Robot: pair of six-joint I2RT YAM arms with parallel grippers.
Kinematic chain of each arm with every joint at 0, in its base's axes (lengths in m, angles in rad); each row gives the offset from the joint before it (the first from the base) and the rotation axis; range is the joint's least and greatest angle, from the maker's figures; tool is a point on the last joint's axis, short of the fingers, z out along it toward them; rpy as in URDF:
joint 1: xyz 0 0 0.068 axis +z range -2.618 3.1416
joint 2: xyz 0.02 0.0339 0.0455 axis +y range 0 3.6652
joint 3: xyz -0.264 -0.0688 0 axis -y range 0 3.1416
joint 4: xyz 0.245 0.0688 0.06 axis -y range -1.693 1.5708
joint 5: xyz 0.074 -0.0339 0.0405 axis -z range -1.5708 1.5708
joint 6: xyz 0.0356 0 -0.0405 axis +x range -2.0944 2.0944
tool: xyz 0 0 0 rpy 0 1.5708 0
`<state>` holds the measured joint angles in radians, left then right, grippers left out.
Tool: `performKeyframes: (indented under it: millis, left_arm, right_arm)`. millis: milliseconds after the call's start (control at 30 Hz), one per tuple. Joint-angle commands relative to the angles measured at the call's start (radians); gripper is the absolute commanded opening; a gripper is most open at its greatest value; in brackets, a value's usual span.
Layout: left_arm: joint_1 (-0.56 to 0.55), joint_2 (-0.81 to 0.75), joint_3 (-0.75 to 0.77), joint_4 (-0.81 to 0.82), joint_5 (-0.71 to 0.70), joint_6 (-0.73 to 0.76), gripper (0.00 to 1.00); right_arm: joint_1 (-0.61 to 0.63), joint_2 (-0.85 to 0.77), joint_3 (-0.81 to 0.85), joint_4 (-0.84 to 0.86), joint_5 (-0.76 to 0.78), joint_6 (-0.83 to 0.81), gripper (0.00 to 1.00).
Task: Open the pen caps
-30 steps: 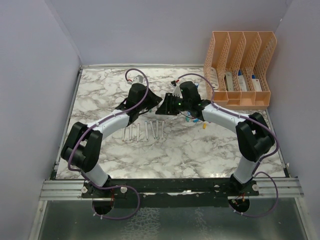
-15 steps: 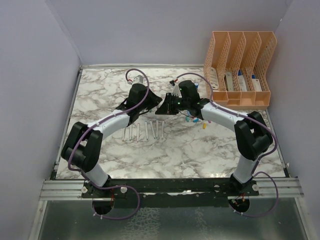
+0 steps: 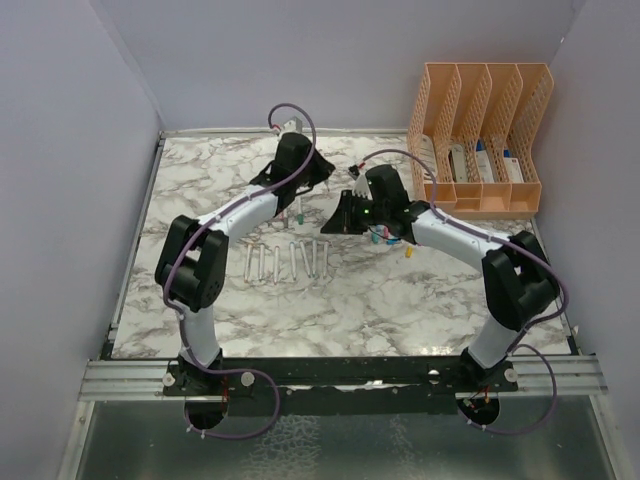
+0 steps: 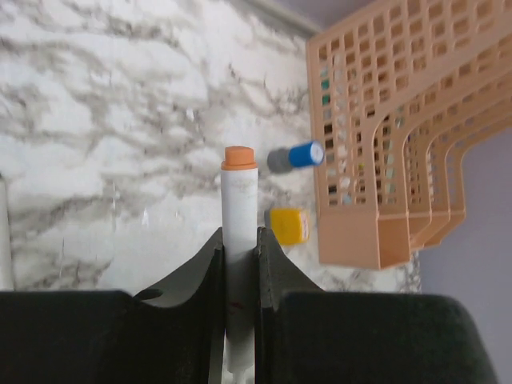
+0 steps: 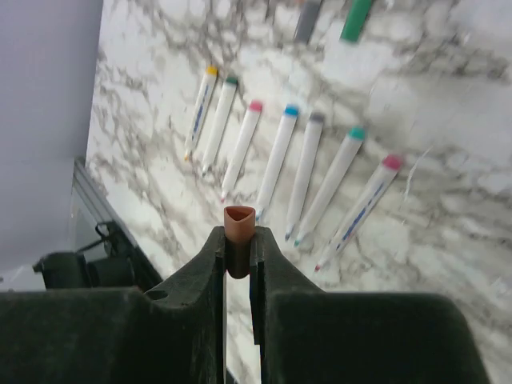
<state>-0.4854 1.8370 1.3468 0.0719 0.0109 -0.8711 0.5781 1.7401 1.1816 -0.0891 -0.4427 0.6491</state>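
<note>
Now, above the marbled worktop (image 3: 420,300), the left gripper (image 4: 240,240) has swung away toward twelve o'clock, clenched on the white pen (image 4: 238,204). The right gripper (image 5: 238,240) pinches its orange cap (image 5: 238,222), apparently pulled free.

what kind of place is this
Probably a robot test cell in a lab: plain walls box in a marble-patterned table, two arms are bolted to a metal rail, and the props are a row of pens and an orange organiser.
</note>
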Motion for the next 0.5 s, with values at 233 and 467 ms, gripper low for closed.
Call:
performKeyframes:
  millis: [233, 467]
  left_arm:
    - [0.056, 0.056, 0.133, 0.006, -0.021, 0.048, 0.00]
    - [0.059, -0.109, -0.092, -0.096, 0.147, 0.123, 0.00]
  right_arm:
    - [0.030, -0.155, -0.081, -0.248, 0.208, -0.097, 0.01]
    - [-0.047, -0.096, -0.045, -0.362, 0.474, -0.248, 0.01]
